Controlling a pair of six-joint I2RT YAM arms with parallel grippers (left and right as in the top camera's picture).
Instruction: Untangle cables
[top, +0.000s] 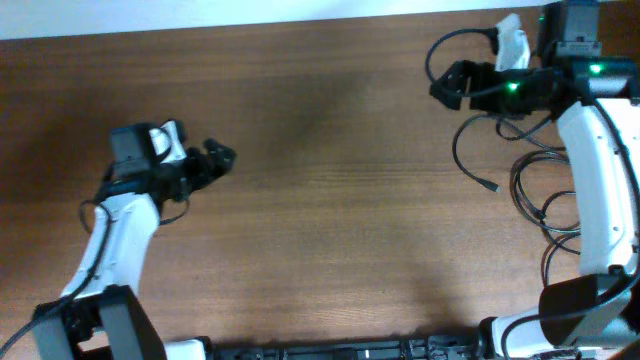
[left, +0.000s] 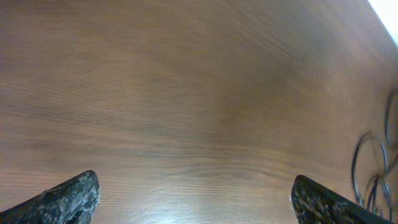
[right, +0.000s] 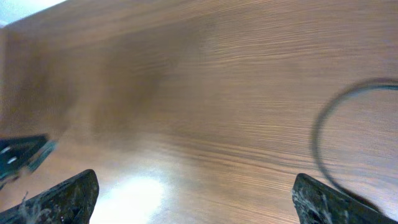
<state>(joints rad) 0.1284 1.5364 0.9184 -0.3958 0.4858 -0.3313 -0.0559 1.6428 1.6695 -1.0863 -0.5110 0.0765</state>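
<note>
The left arm (top: 118, 240) and right arm (top: 592, 190) are white-shelled. The left gripper (top: 226, 157) is black. Green lights (top: 514, 87) mark the right arm.

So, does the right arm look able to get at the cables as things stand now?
Probably yes. The cables lie loose right beside the right arm; its jaws are open and empty, and nothing stands between. Some loops run under the arm itself, so those may be harder to reach.
</note>
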